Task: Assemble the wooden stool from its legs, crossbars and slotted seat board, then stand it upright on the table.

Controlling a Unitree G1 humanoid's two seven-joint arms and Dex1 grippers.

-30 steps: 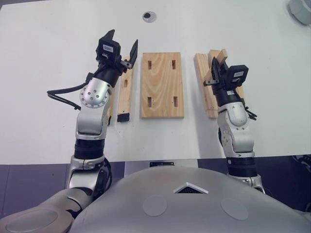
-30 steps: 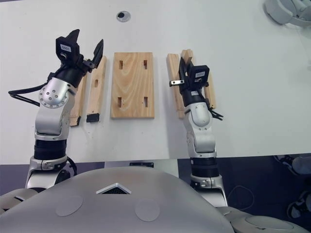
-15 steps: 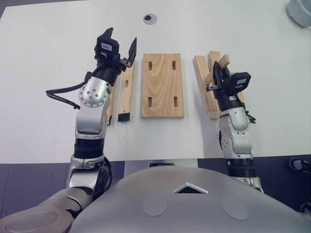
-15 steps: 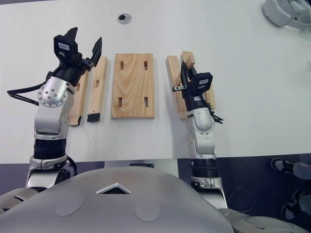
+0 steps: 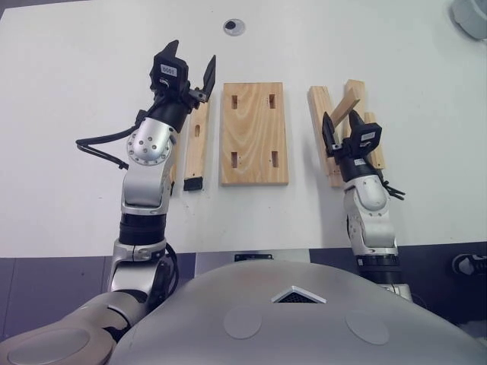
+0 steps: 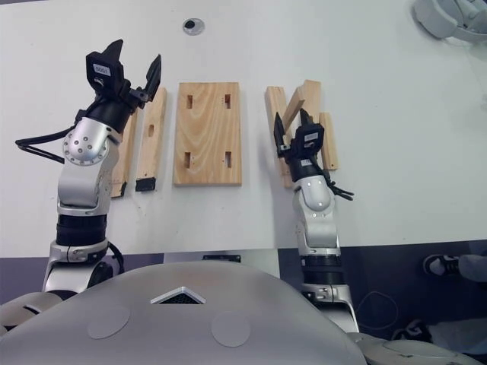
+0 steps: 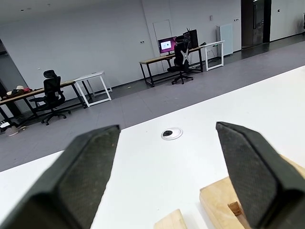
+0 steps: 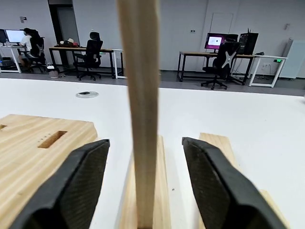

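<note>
The slotted seat board (image 5: 254, 133) lies flat mid-table. Left of it lies a slotted leg (image 5: 196, 141) with a black end cap, and a second piece is partly hidden behind my left arm. My left gripper (image 5: 190, 65) hangs open above the far end of that leg, holding nothing. Right of the board is a pile of legs and crossbars (image 5: 319, 129). One bar (image 5: 347, 103) stands upright on a leg in the pile. My right gripper (image 5: 341, 125) is open around it. In the right wrist view the bar (image 8: 140, 119) rises between the fingers (image 8: 86, 186) with a gap on each side.
A round cable hole (image 5: 234, 27) sits in the white table (image 5: 91, 198) beyond the board. A grey object (image 5: 472, 11) shows at the far right corner. Bare table lies left of my left arm and right of the pile.
My right gripper has come down lower toward the pile. The bar at the pile still stands upright, now let go by my right gripper. The left arm has barely moved.
</note>
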